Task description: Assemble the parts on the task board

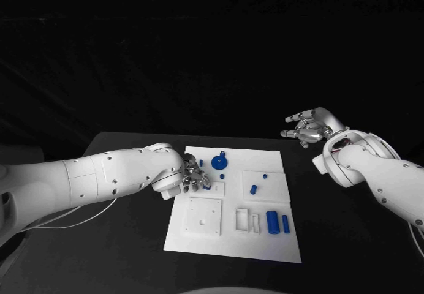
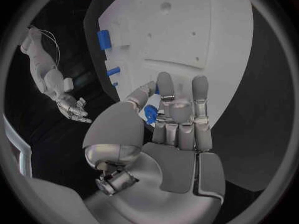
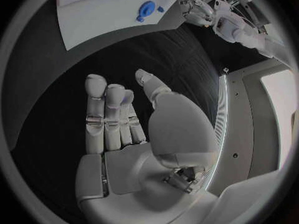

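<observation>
Lying nearest on board (image 1: 231, 245): two blue cylinders (image 1: 273, 222). Left hand (image 1: 193, 177) pinching one blue part (image 2: 151, 114); right hand (image 1: 307, 127) spread, holding nothing, beside board.

Bare tabletop (image 1: 353, 233) lies right of the task board (image 1: 231, 242); the left hand (image 1: 193, 177) blocks the board's far-left corner; blue parts (image 1: 273, 222) crowd its near right.

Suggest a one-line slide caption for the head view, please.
Left hand works at the task board's left edge among blue parts; right hand hovers open beyond it.
</observation>
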{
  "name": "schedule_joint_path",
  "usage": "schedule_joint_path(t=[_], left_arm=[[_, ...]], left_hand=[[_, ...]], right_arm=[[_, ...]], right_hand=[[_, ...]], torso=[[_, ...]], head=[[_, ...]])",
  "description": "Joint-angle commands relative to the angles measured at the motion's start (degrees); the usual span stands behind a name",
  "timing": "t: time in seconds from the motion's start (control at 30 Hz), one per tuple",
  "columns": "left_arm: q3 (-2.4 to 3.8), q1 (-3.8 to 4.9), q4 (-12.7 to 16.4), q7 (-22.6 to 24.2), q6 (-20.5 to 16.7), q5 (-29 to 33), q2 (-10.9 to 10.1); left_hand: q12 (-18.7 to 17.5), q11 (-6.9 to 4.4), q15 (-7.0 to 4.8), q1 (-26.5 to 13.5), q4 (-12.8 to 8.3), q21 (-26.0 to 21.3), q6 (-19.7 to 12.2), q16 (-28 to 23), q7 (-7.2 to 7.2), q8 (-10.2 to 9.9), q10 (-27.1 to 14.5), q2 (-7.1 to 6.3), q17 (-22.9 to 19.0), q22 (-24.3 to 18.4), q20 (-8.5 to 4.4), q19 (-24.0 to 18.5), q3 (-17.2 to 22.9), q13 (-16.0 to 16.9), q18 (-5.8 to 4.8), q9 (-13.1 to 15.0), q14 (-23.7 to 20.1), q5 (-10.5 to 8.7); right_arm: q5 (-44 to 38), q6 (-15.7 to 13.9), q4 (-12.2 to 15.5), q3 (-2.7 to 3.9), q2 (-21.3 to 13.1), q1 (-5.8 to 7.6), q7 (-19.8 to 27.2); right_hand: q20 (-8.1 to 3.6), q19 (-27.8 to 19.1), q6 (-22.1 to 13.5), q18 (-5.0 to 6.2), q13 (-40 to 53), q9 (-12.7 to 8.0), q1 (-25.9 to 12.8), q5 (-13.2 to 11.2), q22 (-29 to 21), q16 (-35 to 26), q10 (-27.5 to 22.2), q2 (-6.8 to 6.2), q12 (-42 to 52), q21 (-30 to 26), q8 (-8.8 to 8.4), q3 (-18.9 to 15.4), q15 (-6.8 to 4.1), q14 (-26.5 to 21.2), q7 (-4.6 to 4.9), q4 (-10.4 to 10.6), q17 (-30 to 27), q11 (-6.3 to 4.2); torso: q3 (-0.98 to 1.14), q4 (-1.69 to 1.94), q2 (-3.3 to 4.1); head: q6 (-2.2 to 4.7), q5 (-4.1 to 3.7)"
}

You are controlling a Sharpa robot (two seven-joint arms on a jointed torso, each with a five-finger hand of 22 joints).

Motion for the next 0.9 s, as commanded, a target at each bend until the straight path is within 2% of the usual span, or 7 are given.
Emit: schedule_joint_path(t=[0.03, 0.4, 0.53, 0.9], left_arm=[[-0.17, -0.23, -0.08, -0.79, 1.84, -1.28, 0.07], [-0.17, -0.23, -0.16, -0.85, 2.2, -1.74, 0.17], [-0.17, -0.23, -0.18, -0.84, 2.54, -1.77, 0.39], [-0.17, -0.23, -0.39, -0.79, 3.48, -1.77, 0.9]], left_hand=[[0.02, -1.05, -0.78, 0.78, -0.13, 0.22, 9.7, 0.12, -6.08, 0.21, 2.3, 1.08, -0.01, 0.09, -0.01, -0.28, 0.33, -0.08, -0.36, 30.27, 0.19, 0.41], [0.07, -1.06, -0.77, 0.7, -0.24, 0.21, 9.74, 0.26, -6.09, 0.22, 2.3, 1.2, 0.2, 0.25, 0.01, -0.3, 0.38, -0.11, -0.34, 30.26, 0.21, 0.5], [0.19, -1.07, -0.81, 0.53, -0.48, 0.39, 9.85, 0.41, -6.12, 0.24, 2.3, 0.97, 0.45, 0.41, 0.0, -0.11, 0.34, -0.05, -0.26, 30.28, 0.3, 1.16], [1.0, -1.13, -0.79, -0.13, -0.33, 0.64, 10.45, 1.42, -6.32, 0.35, 2.3, 1.23, 1.79, 0.81, 0.06, -0.14, -0.01, 0.28, -0.21, 30.75, 0.45, 0.89]], right_arm=[[-0.48, 0.75, 0.0, 0.03, 0.1, -0.01, 0.53], [-0.47, 0.83, -0.14, 0.03, 0.16, -0.02, 0.46], [-0.47, 0.84, -0.17, 0.03, 0.2, -0.02, 0.44], [-0.46, 0.95, -0.35, 0.03, 0.32, -0.05, 0.43]], right_hand=[[-0.12, 0.39, 0.19, 0.9, -0.02, 0.0, -0.51, 0.35, 2.65, 0.14, -0.13, 0.26, 0.16, -0.28, -0.17, -0.11, -0.02, -0.22, 0.07, 0.12, -0.04, -0.07], [-0.13, 0.46, 0.2, 0.91, 0.0, 0.0, -0.56, 0.43, 2.66, 0.15, -0.13, 0.31, 0.19, -0.26, -0.17, 0.0, -0.02, -0.21, 0.08, 0.14, 0.0, -0.07], [-0.12, 0.45, 0.26, 0.91, -0.01, 0.01, -0.65, 0.47, 2.64, 0.15, -0.14, 0.33, 0.18, -0.37, -0.16, 0.02, -0.03, -0.21, 0.08, 0.21, 0.0, -0.07], [-0.14, 0.49, 0.36, 0.9, 0.03, 0.01, -0.77, 1.01, 2.67, 0.15, -0.12, 0.29, 0.22, -0.3, -0.16, 0.2, -0.04, -0.2, 0.07, 0.3, 0.0, -0.09]], torso=[[0.01, 0.01, 0.0], [-0.02, -0.02, 0.02], [-0.02, -0.05, 0.01], [0.02, -0.07, 0.02]], head=[[-0.01, 0.09], [-0.14, 0.16], [-0.15, 0.18], [-0.26, 0.17]])
